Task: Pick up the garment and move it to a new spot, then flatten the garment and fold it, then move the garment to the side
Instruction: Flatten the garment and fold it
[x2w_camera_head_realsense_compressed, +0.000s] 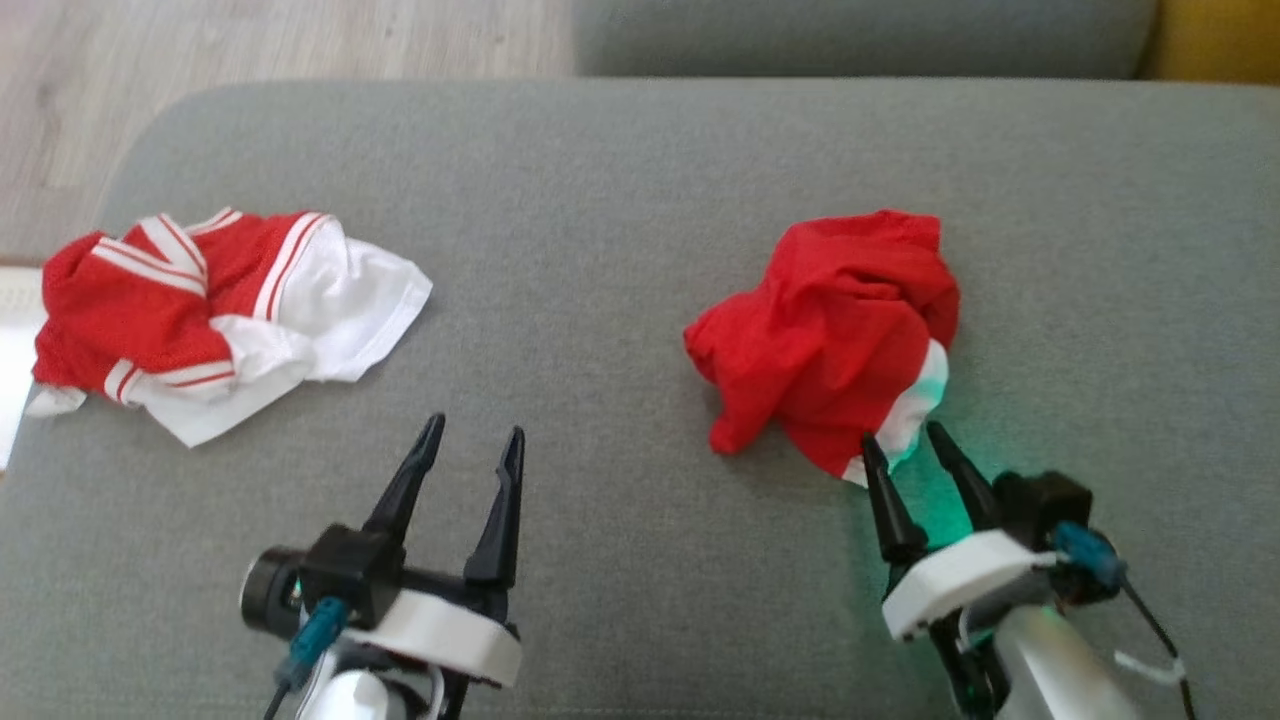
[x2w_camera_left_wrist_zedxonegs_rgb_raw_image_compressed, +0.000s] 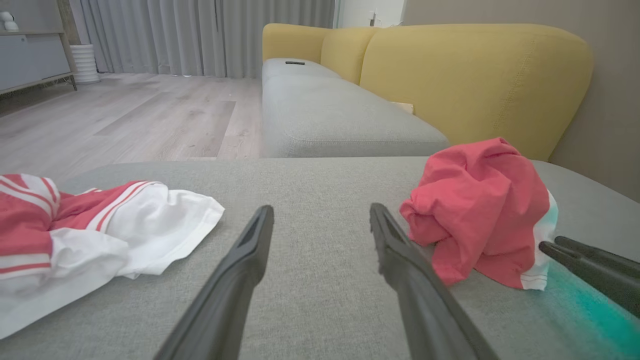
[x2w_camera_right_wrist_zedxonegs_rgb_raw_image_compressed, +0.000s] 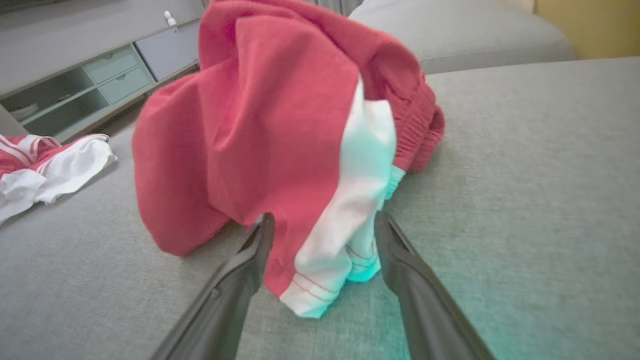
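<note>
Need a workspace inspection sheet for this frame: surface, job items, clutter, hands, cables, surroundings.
Surface: grey cushion, green glow at right.
Job's things: red garment, crumpled heap, white hem nearest the robot.
Clutter: red-and-white garment, crumpled at the cushion's left edge.
Hands: left hand open over bare cushion; right hand open, fingers either side of the white hem, not closed.
Cables: right wrist cable, loose loop; left wrist cable.
Surroundings: wood floor, yellow sofa back, grey curtains.

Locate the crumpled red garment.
Head view: the red garment lies right of centre on the grey cushion, its white hem between the fingers of the open right hand.
</note>
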